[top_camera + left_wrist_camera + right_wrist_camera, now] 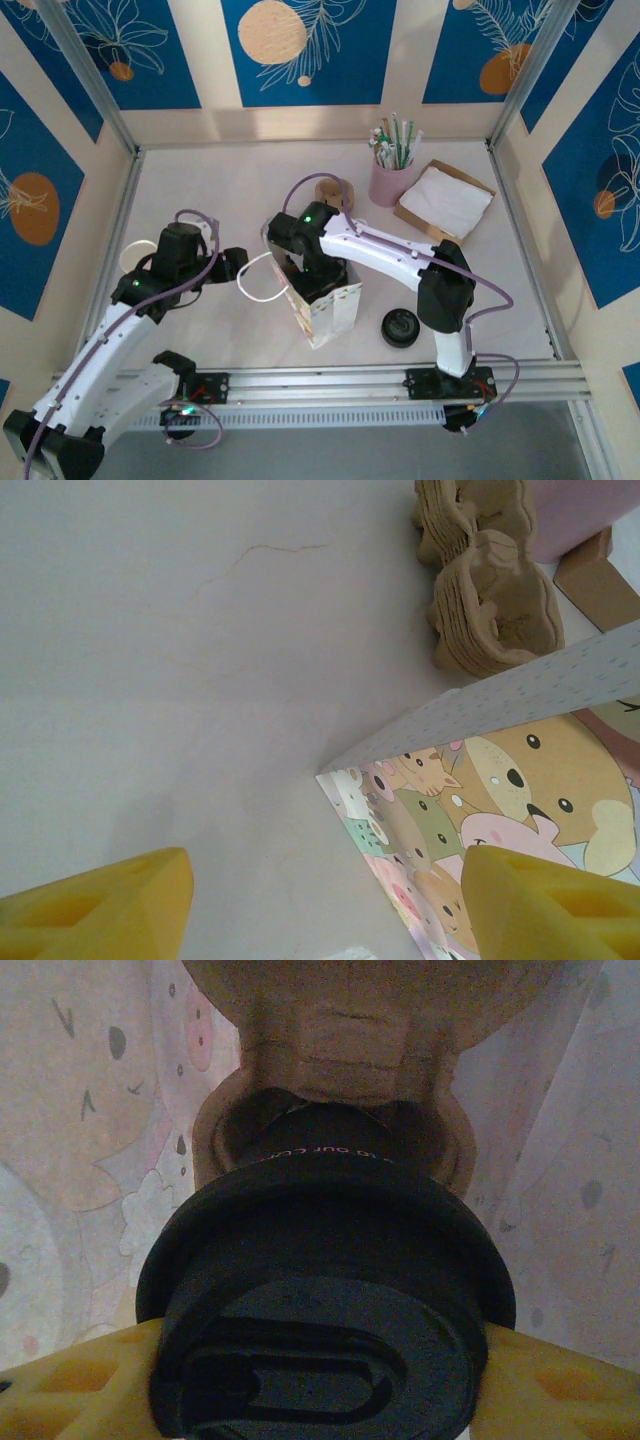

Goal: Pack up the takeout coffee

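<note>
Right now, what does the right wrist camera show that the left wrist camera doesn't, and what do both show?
Right wrist, not left: the takeout coffee with its black lid, gripped by the right gripper and seated in a pulp carrier. Left wrist, not right: the left gripper open over the bare table, a stack of pulp carriers, the pink cup. Both: the cartoon-print bag, its inside on the right wrist, its outside on the left.

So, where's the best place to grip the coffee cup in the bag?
By the black lid, from straight above: the coffee cup sits upright in a cardboard holder, walled in by the bag, so just the lid's edge is free.
</note>
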You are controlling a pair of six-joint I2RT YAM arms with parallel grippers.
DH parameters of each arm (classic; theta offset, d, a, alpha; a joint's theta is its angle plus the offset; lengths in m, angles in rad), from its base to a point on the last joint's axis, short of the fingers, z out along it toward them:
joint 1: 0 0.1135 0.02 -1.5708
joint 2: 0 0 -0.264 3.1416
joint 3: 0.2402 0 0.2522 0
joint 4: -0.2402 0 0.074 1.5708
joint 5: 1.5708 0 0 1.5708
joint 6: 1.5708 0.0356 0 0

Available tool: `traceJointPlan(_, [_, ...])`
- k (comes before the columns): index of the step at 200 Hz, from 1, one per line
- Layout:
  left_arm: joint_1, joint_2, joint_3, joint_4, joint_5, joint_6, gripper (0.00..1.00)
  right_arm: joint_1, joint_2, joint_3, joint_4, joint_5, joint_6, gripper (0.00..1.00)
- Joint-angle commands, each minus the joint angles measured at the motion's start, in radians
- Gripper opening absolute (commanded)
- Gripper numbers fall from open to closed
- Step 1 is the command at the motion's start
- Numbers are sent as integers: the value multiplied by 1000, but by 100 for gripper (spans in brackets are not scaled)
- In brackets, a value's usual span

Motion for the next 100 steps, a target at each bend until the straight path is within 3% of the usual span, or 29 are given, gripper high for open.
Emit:
traceJointPlan(1, [5,-10,36,-15,7,11,71,-3,28,-22,-25,-18,-10,63])
traceJointPlan(100, [5,-13,34,-18,5,9,71,-4,27,-33,-16,-21,-9,63])
